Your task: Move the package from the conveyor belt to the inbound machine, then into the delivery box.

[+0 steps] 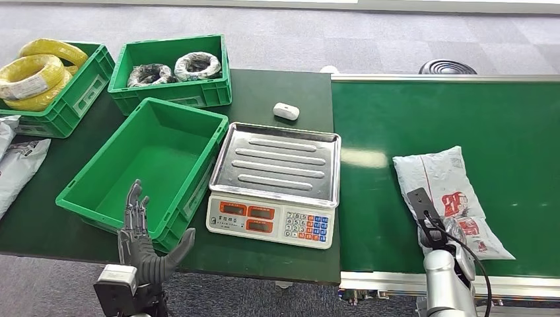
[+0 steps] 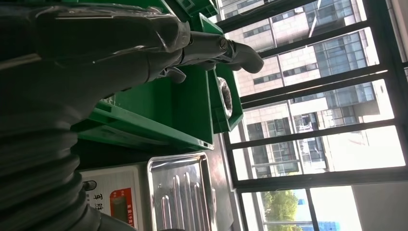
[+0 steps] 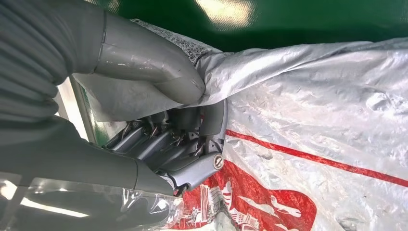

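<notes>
The package [image 1: 451, 198] lies flat on the conveyor belt [image 1: 502, 119], near its front edge. The right hand [image 3: 178, 139] appears to pinch the package's near end between thumb and curled fingers, ready to lift. The scale [image 1: 274, 181], presumably the inbound machine, stands left of the belt, then the empty green box [image 1: 99, 191]. The left hand [image 1: 142, 241] hovers with fingers spread, holding nothing. A small white object [image 1: 286, 111] lies behind the scale.
</notes>
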{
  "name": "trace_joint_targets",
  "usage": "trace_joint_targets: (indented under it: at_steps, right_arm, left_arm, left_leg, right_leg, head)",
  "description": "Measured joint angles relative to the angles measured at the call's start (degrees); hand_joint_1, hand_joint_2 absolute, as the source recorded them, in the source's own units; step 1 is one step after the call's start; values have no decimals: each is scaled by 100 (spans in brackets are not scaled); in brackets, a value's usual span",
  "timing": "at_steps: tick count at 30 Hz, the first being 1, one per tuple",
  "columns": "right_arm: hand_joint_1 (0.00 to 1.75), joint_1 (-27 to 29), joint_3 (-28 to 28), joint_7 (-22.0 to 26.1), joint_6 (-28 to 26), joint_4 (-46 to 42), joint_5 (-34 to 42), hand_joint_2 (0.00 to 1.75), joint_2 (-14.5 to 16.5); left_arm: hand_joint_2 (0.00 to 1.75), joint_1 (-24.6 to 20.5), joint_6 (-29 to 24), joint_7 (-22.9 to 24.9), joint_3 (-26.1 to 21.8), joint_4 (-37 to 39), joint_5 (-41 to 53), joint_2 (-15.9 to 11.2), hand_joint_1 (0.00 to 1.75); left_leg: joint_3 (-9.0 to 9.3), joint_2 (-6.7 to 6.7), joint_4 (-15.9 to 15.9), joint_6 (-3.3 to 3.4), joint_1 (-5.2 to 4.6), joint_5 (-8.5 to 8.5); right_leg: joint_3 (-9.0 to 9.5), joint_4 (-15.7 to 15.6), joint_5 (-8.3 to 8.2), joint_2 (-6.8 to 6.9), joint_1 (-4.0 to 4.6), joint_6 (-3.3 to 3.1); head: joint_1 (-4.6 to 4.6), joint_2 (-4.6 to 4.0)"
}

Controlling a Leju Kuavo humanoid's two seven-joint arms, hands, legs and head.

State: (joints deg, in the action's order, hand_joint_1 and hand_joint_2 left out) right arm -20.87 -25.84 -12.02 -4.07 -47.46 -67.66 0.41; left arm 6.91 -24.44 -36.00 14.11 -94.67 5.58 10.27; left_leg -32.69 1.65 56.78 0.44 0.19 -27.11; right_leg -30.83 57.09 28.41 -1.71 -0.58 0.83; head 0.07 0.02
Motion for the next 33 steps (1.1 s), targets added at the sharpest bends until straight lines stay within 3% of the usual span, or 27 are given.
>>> trace_joint_targets:
  at_steps: [10, 15, 20, 27, 33]
  right_arm:
    - [157, 109, 19, 56, -326, -403, 10, 175, 74]
    - [151, 226, 71, 226, -1137, -1129, -150, 175, 221]
    - [159, 579, 283, 647, -2139, -2563, -492, 175, 520]
    - [162, 998, 624, 974, -2869, -4072, -660, 175, 836]
    - [164, 1109, 954, 1220, -3307, -4644, -790, 175, 950]
  left_arm:
    - [175, 8, 25, 24, -33, -52, 65, 4, 0]
    - [175, 65, -20, 13, -72, -138, 77, 15, 0]
    - [175, 193, -102, -129, -81, -189, 58, 15, 0]
    - [175, 281, -208, -289, -14, -188, -21, 26, 0]
    - [175, 280, -217, -332, 70, -141, -62, 36, 0]
  left_leg:
    - [-1, 1, 0, 0, 0, 0]
    - [-2, 1, 0, 0, 0, 0]
    - [-4, 1, -1, -1, 0, -1]
    - [-7, -1, -2, -1, 1, 0]
    - [-4, -2, -2, 0, 0, 0]
  right_leg:
    - [1, 0, 0, 0, 0, 0]
    - [0, 1, 0, 0, 0, 0]
    - [-5, 1, 1, 1, 1, -1]
    - [-7, 1, 2, 0, 2, -2]
    - [-2, 1, 1, 0, -1, -1]
  head:
    - [-1, -1]
    - [-1, 0]
    - [-1, 0]
    - [-1, 0]
    - [1, 0]
